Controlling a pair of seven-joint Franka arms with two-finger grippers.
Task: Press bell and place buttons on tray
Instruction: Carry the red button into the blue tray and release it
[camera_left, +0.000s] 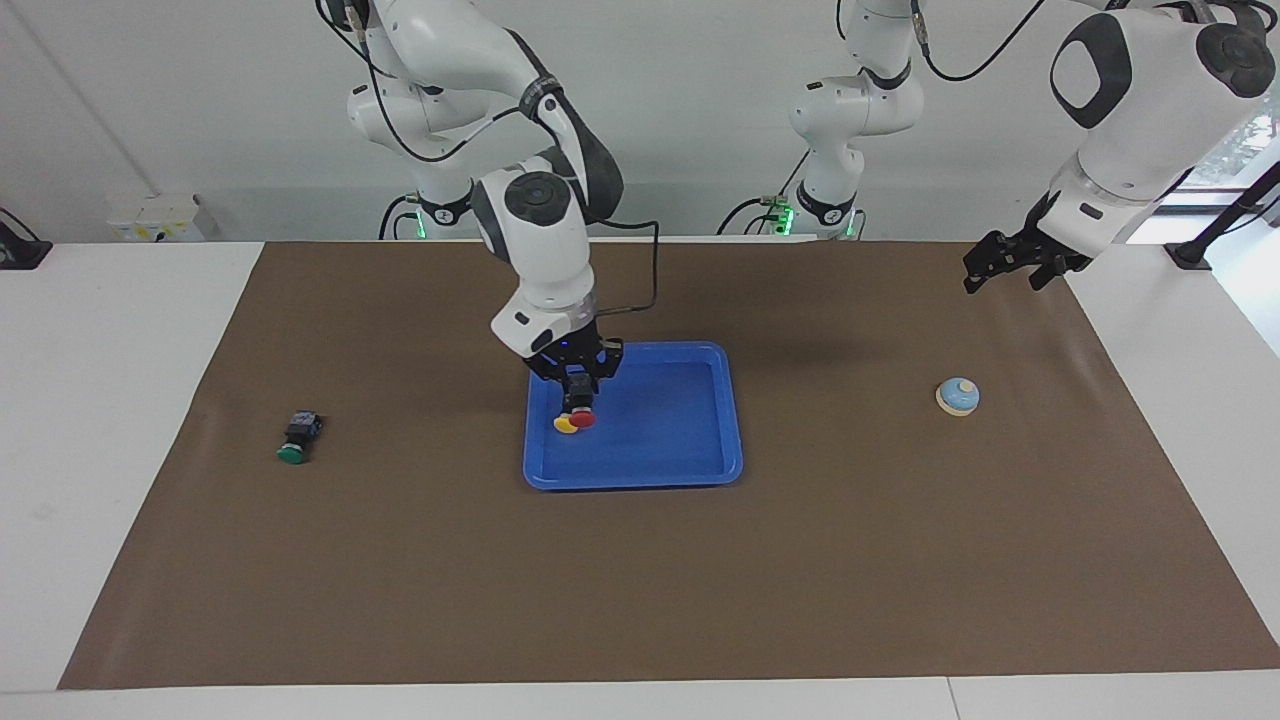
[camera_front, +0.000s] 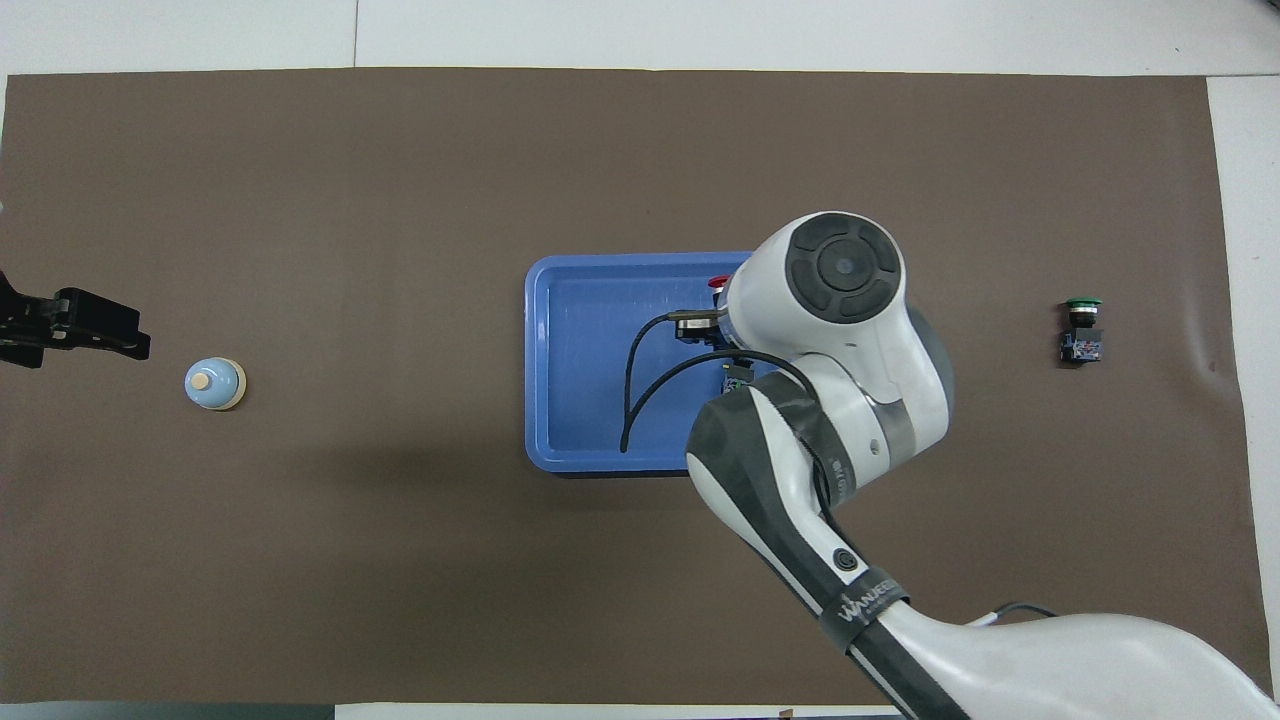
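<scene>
Brown mat (camera_left: 640, 580) covers white table (camera_left: 100, 400); right gripper (camera_left: 577, 385) clenches red button (camera_left: 582, 419) over tray (camera_left: 700, 470); left gripper (camera_left: 1010, 262) splayed.

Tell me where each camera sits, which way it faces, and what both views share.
Facing view: high across the table, looking at the robots; both arms show in part, right end effector holding the red button over the tray, left end effector waiting up near the bell.
Overhead view: above the robots' end, looking steeply down; right arm enters from the bottom, only the left end effector's tip shows.
Shared: tray, bell, green button.
</scene>
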